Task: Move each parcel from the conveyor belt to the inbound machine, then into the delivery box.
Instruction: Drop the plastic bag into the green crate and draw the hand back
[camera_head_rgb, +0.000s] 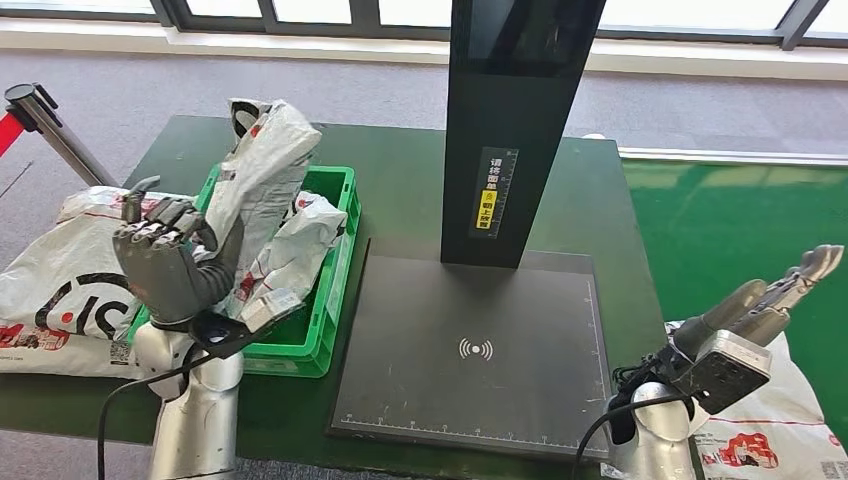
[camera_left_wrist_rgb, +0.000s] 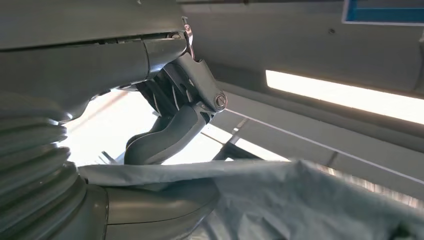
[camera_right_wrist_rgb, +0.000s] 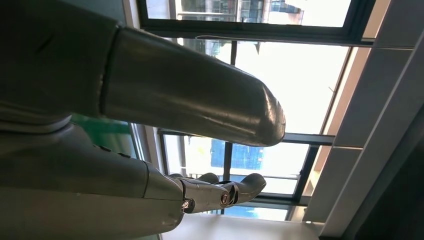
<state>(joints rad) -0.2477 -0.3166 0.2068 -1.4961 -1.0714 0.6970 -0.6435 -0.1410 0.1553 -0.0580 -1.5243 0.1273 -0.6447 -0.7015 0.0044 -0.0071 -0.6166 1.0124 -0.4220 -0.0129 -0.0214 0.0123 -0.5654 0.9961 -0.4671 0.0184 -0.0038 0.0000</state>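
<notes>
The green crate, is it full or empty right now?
Partly full. The crate holds white parcels, and the left hand holds another parcel standing up over it.

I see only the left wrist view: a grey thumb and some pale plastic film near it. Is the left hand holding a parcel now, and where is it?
Observer: Yes. In the head view the left hand grips a white parcel, upright, over the green crate.
Operator: Is that crate empty?
Observer: No, another white parcel lies in it.
Operator: Is something on the scanner plate?
Observer: The black plate beside the crate is bare; its dark column stands at its far side.
Operator: And the right hand?
Observer: The right hand is raised with straight fingers, holding nothing, above a parcel on the green belt.
</notes>
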